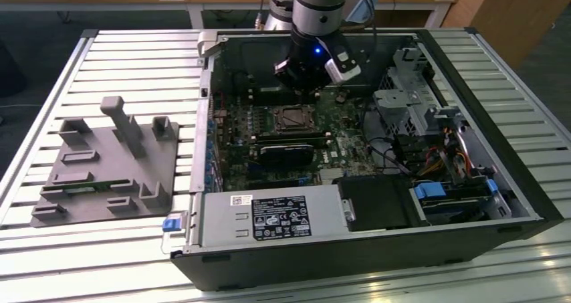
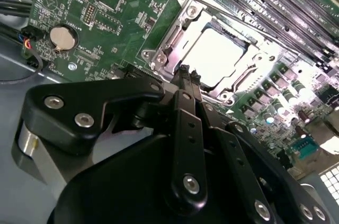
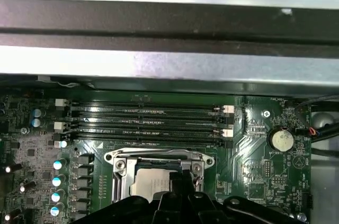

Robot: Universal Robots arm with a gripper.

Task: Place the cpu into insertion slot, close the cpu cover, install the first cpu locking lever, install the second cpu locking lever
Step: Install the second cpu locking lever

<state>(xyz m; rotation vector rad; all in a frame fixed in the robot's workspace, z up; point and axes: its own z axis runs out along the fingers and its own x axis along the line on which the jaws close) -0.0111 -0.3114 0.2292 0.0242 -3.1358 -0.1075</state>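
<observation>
The cpu lies flat in the insertion slot on the green motherboard, its silver top catching the light. The cpu cover sits down around it, and the chip shows through the cover's window. In the first wrist view the cpu and the cover's frame lie just beyond my fingertips. My gripper hangs just above the socket's near edge, shut with nothing between its fingers. From the exterior view, the gripper is inside the open case, over the socket's far side.
Long black memory slots run beside the socket, below the case's metal wall. A coin battery sits on the board. A black card, power supply and drive cage crowd the case. A grey fixture lies outside.
</observation>
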